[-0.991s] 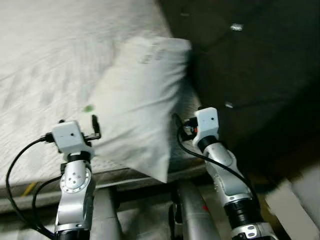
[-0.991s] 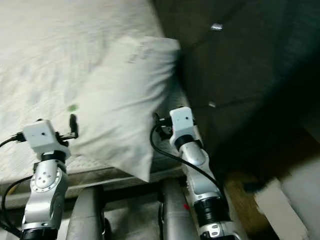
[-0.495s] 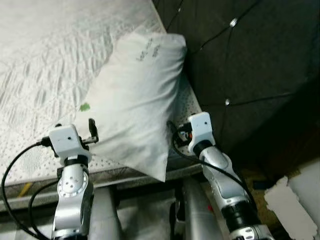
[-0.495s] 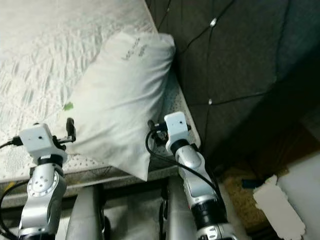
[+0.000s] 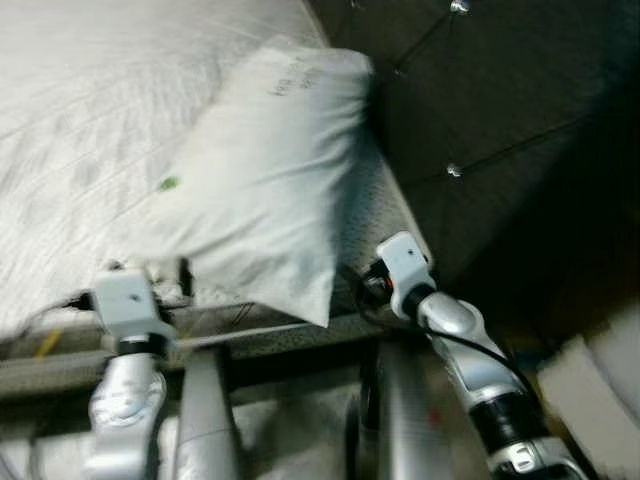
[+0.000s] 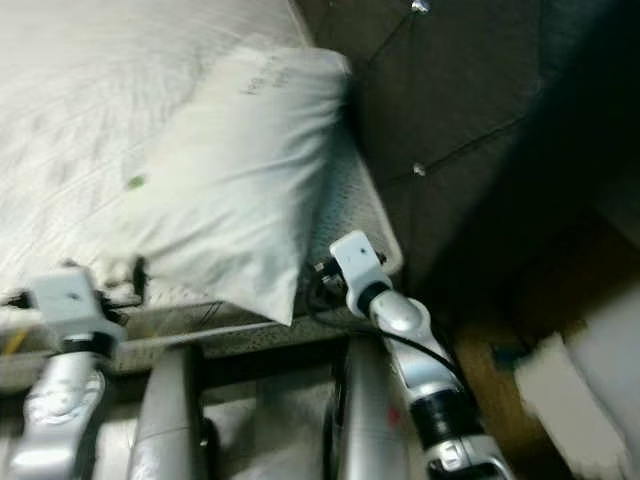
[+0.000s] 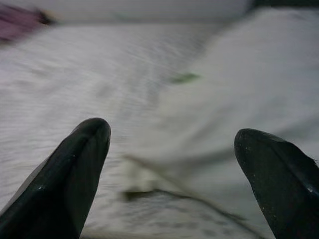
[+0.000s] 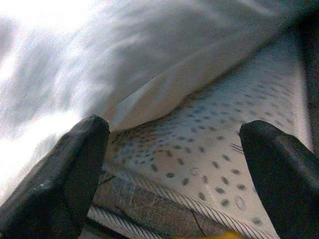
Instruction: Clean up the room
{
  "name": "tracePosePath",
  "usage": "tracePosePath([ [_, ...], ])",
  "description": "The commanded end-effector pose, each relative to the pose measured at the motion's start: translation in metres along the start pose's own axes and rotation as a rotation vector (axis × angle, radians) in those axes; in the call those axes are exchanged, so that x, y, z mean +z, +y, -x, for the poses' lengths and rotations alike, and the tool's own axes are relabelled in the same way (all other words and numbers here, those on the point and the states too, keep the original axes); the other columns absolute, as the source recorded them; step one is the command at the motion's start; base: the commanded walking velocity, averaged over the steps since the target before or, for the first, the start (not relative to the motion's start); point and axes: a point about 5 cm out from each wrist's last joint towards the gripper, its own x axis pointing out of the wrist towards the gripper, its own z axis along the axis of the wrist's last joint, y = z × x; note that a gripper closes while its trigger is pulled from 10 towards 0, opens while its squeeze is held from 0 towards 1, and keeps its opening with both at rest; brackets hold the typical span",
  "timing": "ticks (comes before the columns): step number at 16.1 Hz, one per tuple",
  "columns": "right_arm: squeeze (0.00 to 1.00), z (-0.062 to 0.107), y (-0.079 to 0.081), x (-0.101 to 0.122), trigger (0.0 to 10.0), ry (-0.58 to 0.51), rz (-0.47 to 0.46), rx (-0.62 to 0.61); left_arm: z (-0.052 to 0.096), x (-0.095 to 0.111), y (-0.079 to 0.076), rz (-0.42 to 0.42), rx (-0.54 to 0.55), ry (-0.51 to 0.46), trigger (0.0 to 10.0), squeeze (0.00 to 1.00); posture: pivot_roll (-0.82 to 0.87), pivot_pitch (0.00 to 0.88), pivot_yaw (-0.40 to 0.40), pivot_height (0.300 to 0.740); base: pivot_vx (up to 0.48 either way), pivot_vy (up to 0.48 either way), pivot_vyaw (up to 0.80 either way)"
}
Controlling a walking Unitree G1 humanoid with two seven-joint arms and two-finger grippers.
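2 grippers spread and empty, left gripper (image 7: 172, 164) and right gripper (image 8: 174, 164) flanking the pillow (image 5: 265, 170) on the mattress (image 5: 70, 120); I judge squaring it against the headboard (image 5: 470, 90) comes next

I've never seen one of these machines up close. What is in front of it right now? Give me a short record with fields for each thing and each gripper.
Pillow: white, lying on the mattress by the headboard, one corner hanging past the mattress edge
Mattress: white, quilted
Headboard: dark, tufted with buttons
Left gripper: fingers open, empty, pointed at the pillow from the mattress edge
Right gripper: fingers open, empty, low at the mattress edge by the pillow's right side
Picture quality: blurred
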Motion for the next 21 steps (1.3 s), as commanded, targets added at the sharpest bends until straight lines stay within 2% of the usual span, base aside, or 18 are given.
tracePosePath([
  [1,0.00,-0.003,0.009,0.003,10.0,0.026,0.033,0.074,0.005,-0.009,0.004,-0.010,0.004,0.052,10.0,0.00,0.12,0.149,-0.004,0.526,0.000,0.000,0.00],
  [2,0.00,-0.003,0.009,0.004,10.0,0.032,0.035,0.083,0.006,-0.009,0.005,-0.012,0.007,0.055,10.0,0.00,0.12,0.149,-0.004,0.526,0.000,0.000,0.00],
  [4,0.00,-0.004,0.018,-0.003,10.0,0.071,0.048,0.142,0.004,0.001,0.008,-0.009,0.025,-0.004,10.0,0.00,0.13,0.143,0.002,0.526,0.000,0.000,0.00],
  [7,0.00,-0.014,0.019,-0.006,10.0,0.094,-0.049,0.119,0.003,0.009,0.015,-0.037,0.016,-0.006,10.0,0.00,0.15,0.134,0.017,0.526,0.000,0.000,0.00],
  [9,0.00,-0.017,0.014,-0.002,10.0,0.091,-0.083,0.122,0.008,0.007,0.018,-0.054,0.010,0.016,10.0,0.00,0.16,0.132,0.021,0.526,0.000,0.000,0.00],
  [11,0.00,-0.014,0.005,-0.001,10.0,0.109,-0.056,0.178,0.012,0.005,0.019,-0.053,0.012,0.027,10.0,0.00,0.16,0.132,0.022,0.526,0.000,0.000,0.00],
  [13,0.00,-0.009,-0.008,0.000,10.0,0.132,-0.066,0.217,0.012,0.005,0.017,-0.047,0.008,0.033,10.0,0.00,0.16,0.131,0.024,0.526,0.000,0.000,0.00],
  [15,0.00,0.002,-0.030,0.003,10.0,0.145,-0.069,0.239,0.010,0.004,0.014,-0.043,-0.007,0.040,10.0,0.00,0.14,0.128,0.031,0.526,0.000,0.000,0.00],
  [17,0.00,0.023,-0.049,0.001,10.0,0.175,-0.159,0.285,0.007,0.003,0.012,-0.041,-0.020,0.045,10.0,0.00,0.12,0.128,0.038,0.526,0.000,0.000,0.00],
  [18,0.00,0.026,-0.050,0.000,10.0,0.180,-0.168,0.297,0.006,0.003,0.012,-0.040,-0.021,0.046,10.0,0.00,0.12,0.128,0.040,0.526,0.000,0.000,0.00],
  [19,0.00,0.037,-0.045,-0.001,10.0,0.184,-0.210,0.354,0.004,0.003,0.011,-0.037,-0.028,0.045,10.0,0.00,0.10,0.127,0.046,0.526,0.000,0.000,0.00],
  [21,0.00,0.054,-0.022,0.005,10.0,0.164,-0.295,0.507,0.000,0.002,0.007,-0.028,-0.044,0.045,10.0,0.00,0.09,0.125,0.051,0.526,0.000,0.000,0.00],
])
